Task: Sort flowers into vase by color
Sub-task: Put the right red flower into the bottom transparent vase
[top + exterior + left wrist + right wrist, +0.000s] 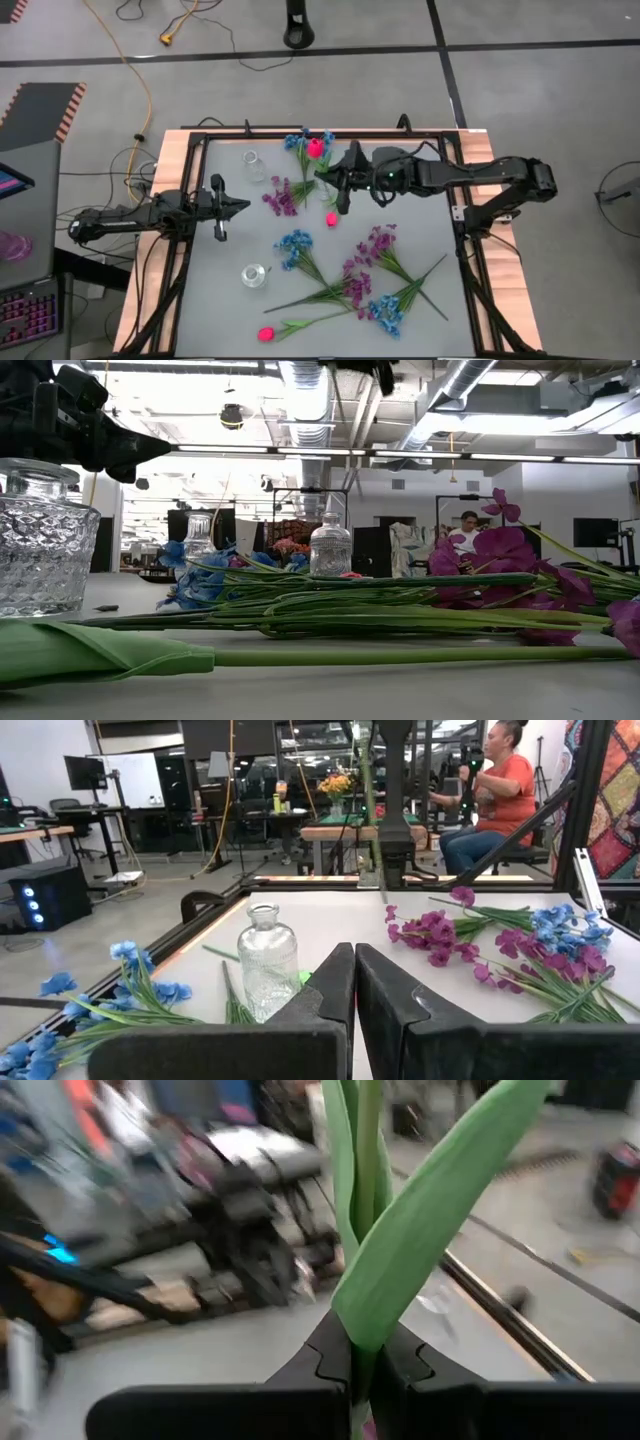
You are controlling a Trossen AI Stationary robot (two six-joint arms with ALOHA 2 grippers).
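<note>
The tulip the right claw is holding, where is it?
Seen from above, the tulip sits at the table's far edge, gripped by the right claw, among blue flowers.

Blue, purple and pink-red flowers (345, 285) lie scattered flat on the surface; one tulip (316, 148) is raised.
</note>
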